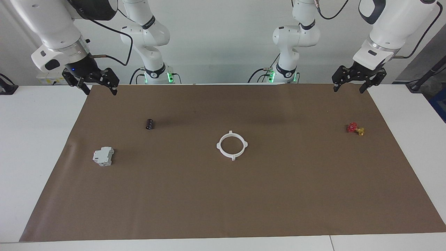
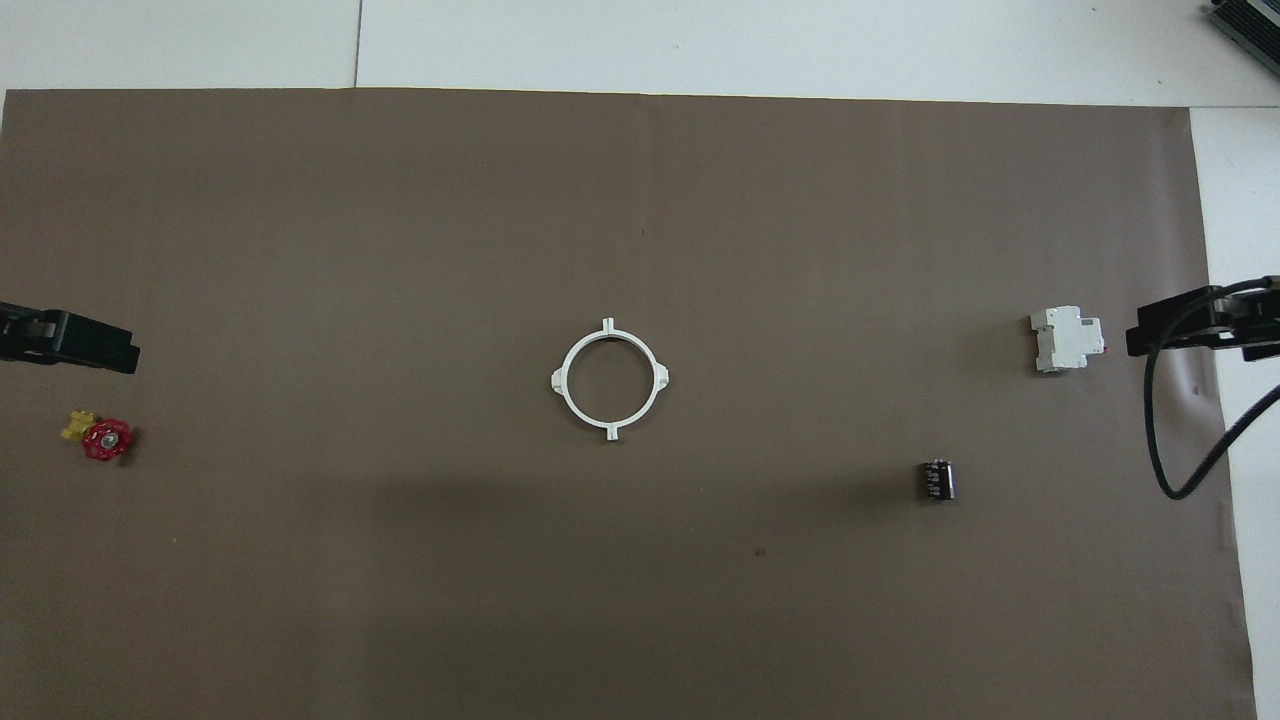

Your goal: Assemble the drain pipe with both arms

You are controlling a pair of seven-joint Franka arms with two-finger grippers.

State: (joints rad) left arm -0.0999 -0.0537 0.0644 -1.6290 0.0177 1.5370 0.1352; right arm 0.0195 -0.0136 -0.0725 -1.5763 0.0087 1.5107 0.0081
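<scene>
The drain pipe [image 1: 232, 156] lies mid-mat as one closed white ring, its two half arcs joined, with small tabs around the rim; in the overhead view the drain pipe [image 2: 609, 428] has nothing over it. My left gripper [image 1: 348, 90] hangs open and holds nothing, over the mat's corner by its own base, well away from the ring. At the other end my right gripper [image 1: 101, 92] is also raised, open and holding nothing. From above, only the tips of the left gripper [image 2: 100, 345] and the right gripper [image 2: 1165, 328] show at the edges.
A red-and-yellow valve [image 1: 355, 129] sits toward the left arm's end of the mat. Toward the right arm's end lie a grey-white boxy block [image 1: 103, 156] and a small black cylinder [image 1: 149, 124]. The brown mat [image 1: 223, 202] covers the table.
</scene>
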